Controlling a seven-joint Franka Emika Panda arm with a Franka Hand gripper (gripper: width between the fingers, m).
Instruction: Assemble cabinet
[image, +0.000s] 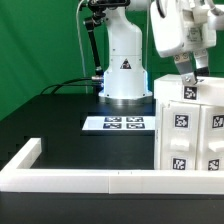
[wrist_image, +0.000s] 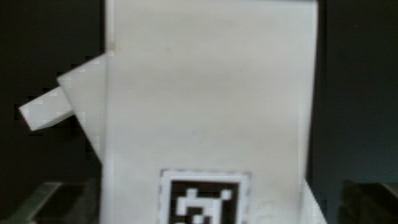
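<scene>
The robot's gripper (image: 187, 80) touches the top of the white cabinet (image: 190, 125) directly beneath it. Its fingers are not clenched. A marker board (image: 115, 124) lies well apart from it

The table (image: 45, 125) is black and flat. The marker board (image: 116, 123) lies flat on it near the middle. The white robot base (image: 124, 78) stands just behind it, at 12 o'clock. The big white cabinet (image: 190, 130) stands on the table at 3 o'clock in the exterior view. A long low white rail (image: 80, 179) runs along the edge at 6 o'clock.
</scene>
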